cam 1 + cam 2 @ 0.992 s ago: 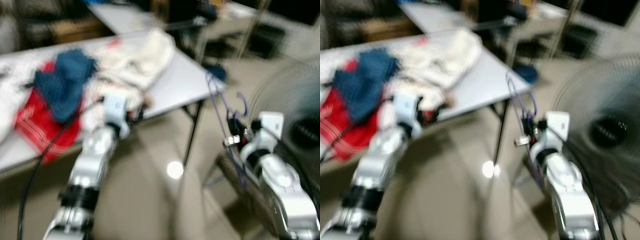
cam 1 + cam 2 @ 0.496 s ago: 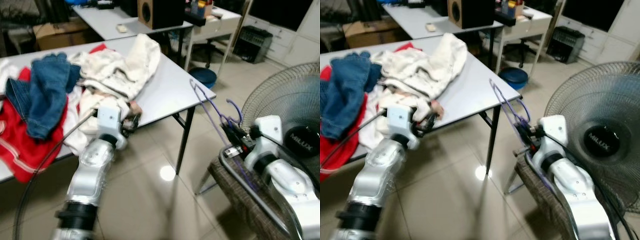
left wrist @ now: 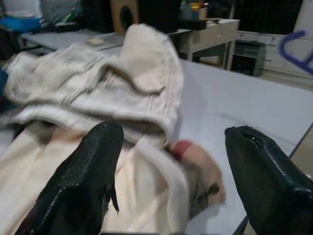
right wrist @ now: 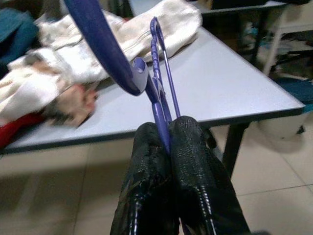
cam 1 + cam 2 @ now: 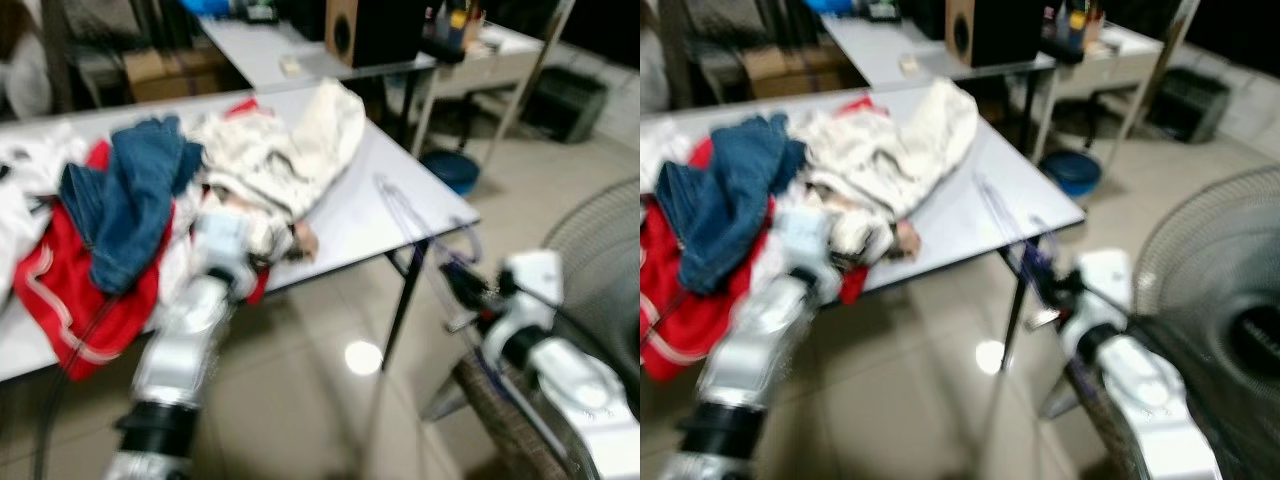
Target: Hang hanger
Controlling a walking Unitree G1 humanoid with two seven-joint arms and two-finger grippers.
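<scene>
A purple wire hanger (image 4: 155, 63) stands up from my right gripper (image 4: 169, 128), whose fingers are shut on its middle. In the eye views that gripper (image 5: 462, 287) is beyond the grey table's (image 5: 400, 190) right corner, above the floor, with the hanger (image 5: 402, 212) slanting up and left of it. My left gripper (image 3: 171, 186) is open over the table's front edge, its fingers (image 3: 80, 181) on either side of a crumpled white garment (image 3: 132, 93) without holding it. The left arm (image 5: 195, 320) reaches up to the table from below.
A pile of clothes covers the table: blue jeans (image 5: 130, 190), a red garment (image 5: 60, 290), a cream garment (image 5: 300, 140). A standing fan (image 5: 1225, 290) and a wicker seat (image 5: 500, 420) are at the right. Behind are a second table with a speaker (image 5: 370, 30) and a blue bin (image 5: 450, 170).
The camera has swung, so the table now sits further right in a blurred picture. Both arms have moved a little; the right gripper still holds the hanger.
</scene>
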